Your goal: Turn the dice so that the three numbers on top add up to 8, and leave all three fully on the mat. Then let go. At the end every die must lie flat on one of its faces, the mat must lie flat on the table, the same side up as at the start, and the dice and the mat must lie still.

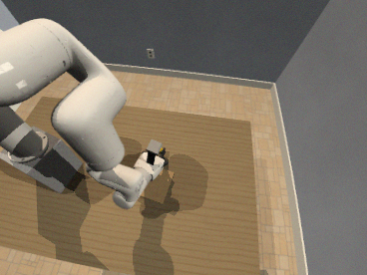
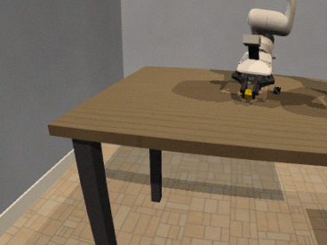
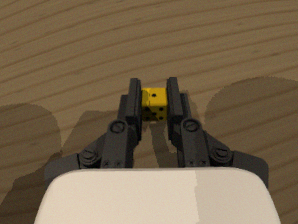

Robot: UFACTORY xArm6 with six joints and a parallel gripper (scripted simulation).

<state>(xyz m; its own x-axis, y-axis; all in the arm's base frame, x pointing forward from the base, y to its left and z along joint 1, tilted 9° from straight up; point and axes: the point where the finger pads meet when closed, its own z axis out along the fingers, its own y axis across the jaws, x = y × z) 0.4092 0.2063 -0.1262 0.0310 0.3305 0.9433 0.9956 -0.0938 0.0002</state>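
My pincer (image 3: 153, 98) is clamped on the yellow die (image 3: 154, 104), low over the desk just off the mat (image 2: 263, 94) (mostly hidden under me); a black die (image 2: 277, 90) lies just beside the mat.
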